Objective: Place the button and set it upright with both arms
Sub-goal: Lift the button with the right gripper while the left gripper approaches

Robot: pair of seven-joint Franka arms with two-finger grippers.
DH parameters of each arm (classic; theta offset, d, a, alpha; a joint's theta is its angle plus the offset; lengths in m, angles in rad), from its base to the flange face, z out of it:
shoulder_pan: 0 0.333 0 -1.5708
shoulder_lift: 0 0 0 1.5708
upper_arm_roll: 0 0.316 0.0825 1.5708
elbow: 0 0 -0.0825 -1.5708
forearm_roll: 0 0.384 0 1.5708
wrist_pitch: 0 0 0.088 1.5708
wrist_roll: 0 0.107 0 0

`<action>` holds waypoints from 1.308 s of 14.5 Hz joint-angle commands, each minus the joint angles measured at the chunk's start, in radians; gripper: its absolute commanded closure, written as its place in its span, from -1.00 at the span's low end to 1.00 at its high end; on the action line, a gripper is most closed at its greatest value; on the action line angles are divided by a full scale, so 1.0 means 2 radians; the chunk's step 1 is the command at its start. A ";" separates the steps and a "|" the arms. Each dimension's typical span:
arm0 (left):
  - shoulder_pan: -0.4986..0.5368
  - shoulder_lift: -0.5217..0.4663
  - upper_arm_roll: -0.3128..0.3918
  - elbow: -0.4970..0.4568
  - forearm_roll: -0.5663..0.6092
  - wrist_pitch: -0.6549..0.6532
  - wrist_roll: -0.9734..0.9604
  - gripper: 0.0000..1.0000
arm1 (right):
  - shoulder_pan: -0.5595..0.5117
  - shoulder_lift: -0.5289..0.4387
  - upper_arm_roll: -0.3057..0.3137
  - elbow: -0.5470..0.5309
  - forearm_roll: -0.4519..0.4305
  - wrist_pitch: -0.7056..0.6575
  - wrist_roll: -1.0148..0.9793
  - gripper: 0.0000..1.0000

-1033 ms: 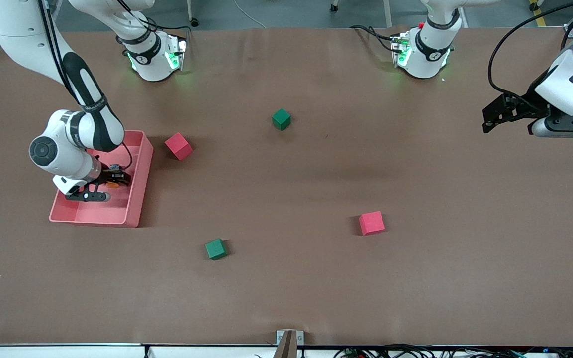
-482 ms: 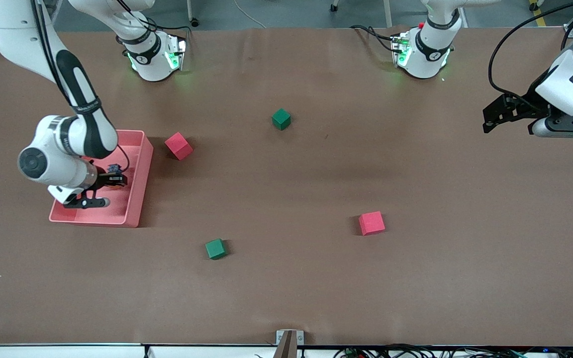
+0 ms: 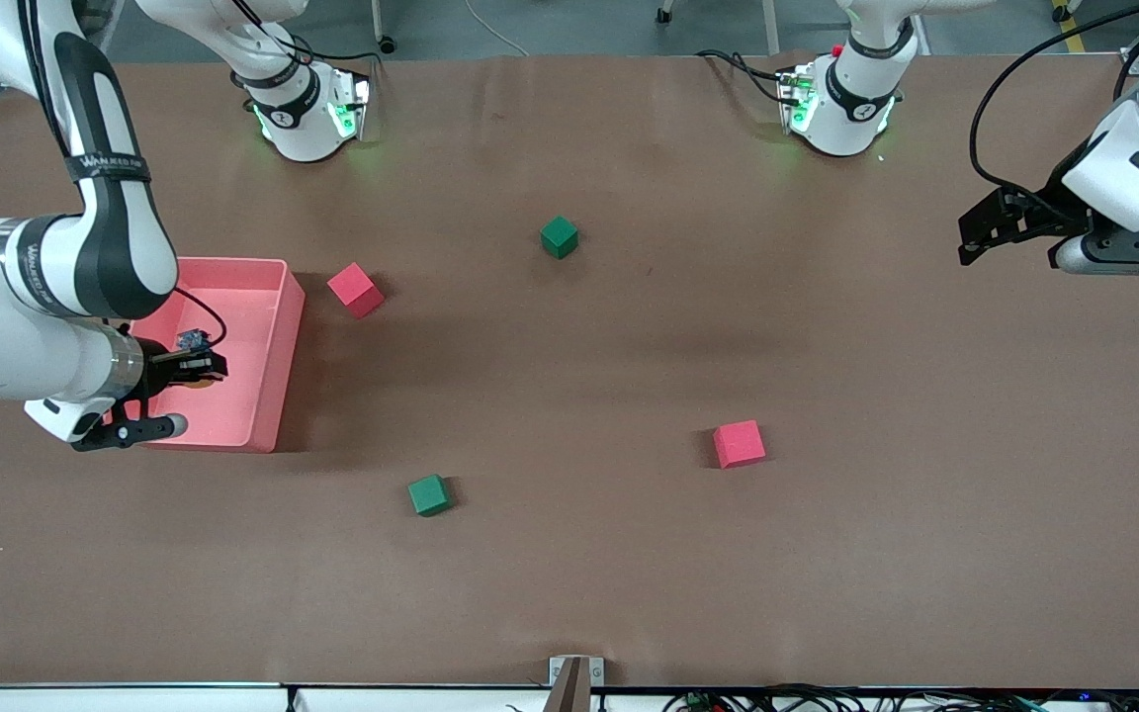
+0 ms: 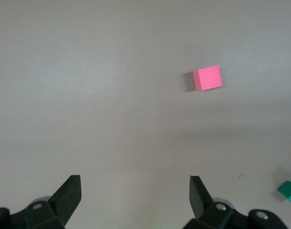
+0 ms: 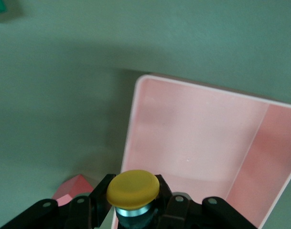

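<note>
The button (image 5: 133, 192) has a round orange-yellow cap and a dark body, mostly hidden by the fingers. The right gripper (image 3: 196, 366) is clamped on it, up in the air over the pink bin (image 3: 273, 341) at the right arm's end of the desk (image 3: 569, 574). From the front the button is hard to see. The left gripper (image 4: 135, 195) waits with fingers wide apart over the left arm's end.

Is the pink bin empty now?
Looks empty: right wrist view shows the pink bin bare inside, the button clamped in the right gripper above it.
</note>
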 commanded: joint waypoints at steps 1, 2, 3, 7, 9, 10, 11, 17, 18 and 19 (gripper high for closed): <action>-0.001 0.006 -0.004 0.007 -0.008 -0.002 0.000 -1.00 | 0.018 0.007 0.036 0.036 -0.002 -0.017 0.074 0.99; -0.003 0.008 -0.004 0.006 -0.009 -0.002 0.002 -1.00 | 0.031 0.008 0.052 0.043 -0.002 -0.017 0.125 0.99; -0.004 0.012 -0.005 0.007 -0.009 -0.002 0.003 -1.00 | 0.054 0.010 0.060 0.047 -0.002 -0.016 0.178 0.99; -0.007 0.030 -0.012 0.007 -0.016 0.011 -0.005 -1.00 | 0.162 0.051 0.058 0.104 -0.006 -0.012 0.296 0.99; -0.007 0.035 -0.015 0.006 -0.015 0.014 -0.005 -1.00 | 0.206 0.090 0.058 0.134 -0.005 0.004 0.365 0.99; -0.007 0.038 -0.016 0.006 -0.016 0.019 -0.005 -1.00 | 0.228 0.113 0.056 0.152 -0.007 0.020 0.389 0.99; -0.007 0.039 -0.016 0.006 -0.016 0.021 -0.005 -1.00 | 0.250 0.139 0.054 0.168 -0.007 0.032 0.412 0.99; -0.006 0.077 -0.016 0.003 -0.013 0.060 0.001 -1.00 | 0.321 0.249 0.036 0.193 -0.010 0.163 0.483 0.99; -0.006 0.083 -0.016 0.002 -0.012 0.067 0.001 -1.00 | 0.325 0.259 0.032 0.193 -0.009 0.176 0.484 0.99; -0.007 0.087 -0.016 0.002 -0.012 0.070 0.001 -1.00 | 0.326 0.268 0.031 0.193 -0.010 0.183 0.485 0.99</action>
